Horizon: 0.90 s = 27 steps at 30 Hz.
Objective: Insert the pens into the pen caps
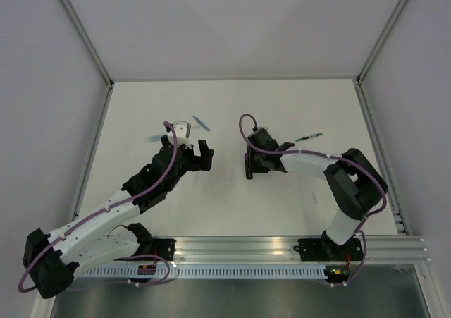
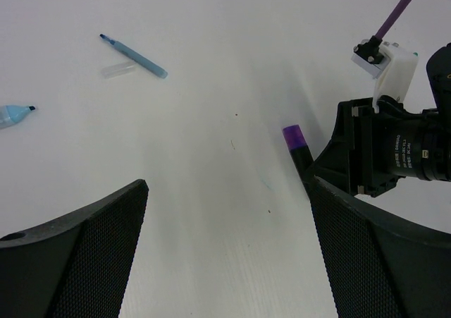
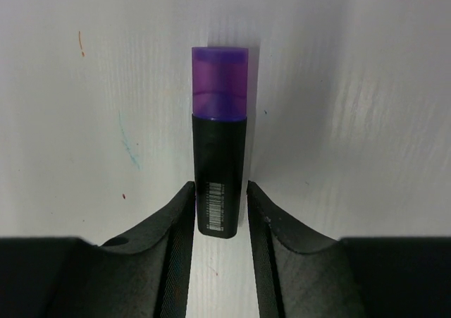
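The black-and-purple marker [image 3: 218, 170] lies on the white table with its purple cap [image 3: 220, 82] on. My right gripper [image 3: 220, 187] straddles its rear end. The left finger touches it and a thin gap shows at the right finger, so the jaws are slightly open. The marker also shows in the left wrist view [image 2: 299, 149], poking out of the right gripper [image 2: 366, 156]. My left gripper [image 2: 229, 184] is wide open and empty, just left of the right gripper [image 1: 250, 166]. A thin bluish pen [image 2: 134, 56] lies uncapped beside a clear cap [image 2: 118, 70]. The light blue marker [image 2: 13, 115] lies further left.
In the top view the thin bluish pen [image 1: 202, 123] and the light blue marker [image 1: 153, 137] lie behind my left gripper [image 1: 201, 156]. A thin dark green pen [image 1: 308, 137] lies at the right, behind the right arm. Grey walls enclose the table.
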{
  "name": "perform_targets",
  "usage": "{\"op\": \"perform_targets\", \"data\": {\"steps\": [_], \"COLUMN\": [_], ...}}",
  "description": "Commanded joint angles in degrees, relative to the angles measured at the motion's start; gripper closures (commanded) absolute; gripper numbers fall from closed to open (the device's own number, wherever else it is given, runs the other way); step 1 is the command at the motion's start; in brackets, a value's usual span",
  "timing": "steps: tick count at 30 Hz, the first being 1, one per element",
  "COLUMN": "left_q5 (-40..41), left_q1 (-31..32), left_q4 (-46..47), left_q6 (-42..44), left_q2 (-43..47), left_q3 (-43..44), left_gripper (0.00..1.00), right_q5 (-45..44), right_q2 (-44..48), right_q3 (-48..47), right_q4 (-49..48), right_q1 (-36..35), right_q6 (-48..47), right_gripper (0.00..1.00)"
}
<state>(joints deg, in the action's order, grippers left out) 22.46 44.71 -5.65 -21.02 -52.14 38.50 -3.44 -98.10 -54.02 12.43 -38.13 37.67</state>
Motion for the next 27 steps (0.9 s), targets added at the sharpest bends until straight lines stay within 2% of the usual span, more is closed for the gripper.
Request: {"op": "perform_targets", "data": {"steps": [1,5,9,11,13,15,16,18,21,23,27], "left_q5": [0.22,-0.13,-0.67,-0.3,-6.68,-9.7,-10.93,-12.17,-13.22,-13.41,-8.67], "left_q1": [-0.15,-0.15,-1.37,-6.02,-12.15,-15.69,-19.62,-26.12,-30.98,-31.17,-31.96], "left_q4": [1.69,1.87,1.27,-3.83,-6.38,-7.96,-8.93,-13.49,-19.04,-19.48,-20.28], "left_q6": [2.47,1.42,0.19,-2.87,-3.94,-3.59,-3.94,-7.97,-12.91,-6.87,6.31], "left_q2": [-0.51,-1.65,-6.9,-9.81,-13.67,-16.05,-18.59,-21.32,-26.77,-30.9,-38.2], "left_q3": [0.43,0.52,3.06,6.83,8.34,10.97,12.29,16.24,21.78,26.0,33.73], "left_gripper": [0.0,0.0,0.01,0.01,0.01,0.01,0.01,0.01,0.03,0.03,0.03], "right_q5": [-2.97,-4.73,1.22,3.17,7.12,9.67,12.64,13.55,12.85,12.32,12.06], "right_q2": [2.83,7.57,15.11,17.32,20.49,23.29,24.09,26.55,28.31,29.02,29.73], "right_q3": [-4.86,-8.29,-7.16,-5.67,-2.85,-0.23,0.75,3.29,4.7,5.67,6.65], "right_q4": [5.49,10.33,8.42,6.66,2.97,-1.16,-2.74,-6.17,-6.71,-7.67,-7.86], "right_q1": [-0.1,0.16,0.16,0.16,0.16,0.16,0.25,0.16,0.16,0.16,0.16], "right_q6": [-2.42,-5.93,-8.84,-9.63,-9.37,-8.23,-7.88,-6.74,-6.56,-6.56,-6.99], "right_gripper": [0.59,0.58,0.58,0.57,0.57,0.57,0.57,0.57,0.57,0.57,0.57]}}
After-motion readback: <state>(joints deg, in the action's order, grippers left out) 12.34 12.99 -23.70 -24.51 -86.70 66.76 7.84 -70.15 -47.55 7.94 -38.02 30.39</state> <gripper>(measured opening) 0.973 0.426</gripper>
